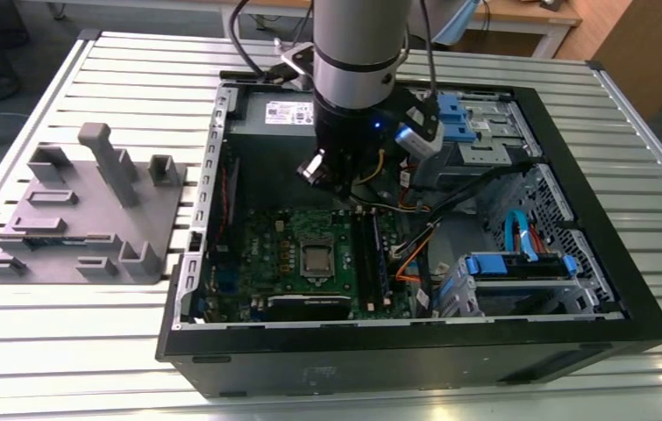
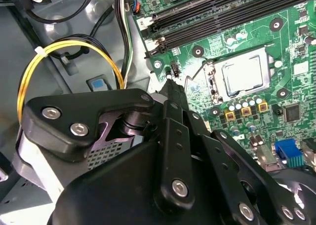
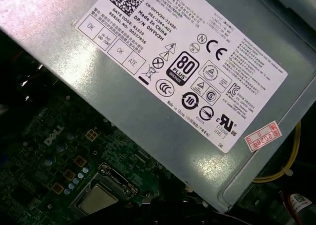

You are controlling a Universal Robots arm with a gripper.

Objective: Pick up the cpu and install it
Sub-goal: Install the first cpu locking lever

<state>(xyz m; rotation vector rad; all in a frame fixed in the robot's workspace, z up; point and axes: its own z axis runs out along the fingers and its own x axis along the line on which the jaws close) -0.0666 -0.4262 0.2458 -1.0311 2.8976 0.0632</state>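
Item: cpu (image 2: 243, 73), seated flat in motherboard socket (image 2: 240, 75) (apparently already installed). Hand (image 2: 173, 89) held above, apart from it; fingers seen closed together, nothing gripped.

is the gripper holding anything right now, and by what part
Nothing is held, as far as the views show. The cpu sits in the motherboard socket, apart from the gripper above the board.

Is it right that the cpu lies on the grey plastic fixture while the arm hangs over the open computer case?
Not quite. The cpu sits in the motherboard socket inside the computer case, as the second wrist view shows. The arm does hang over the case.
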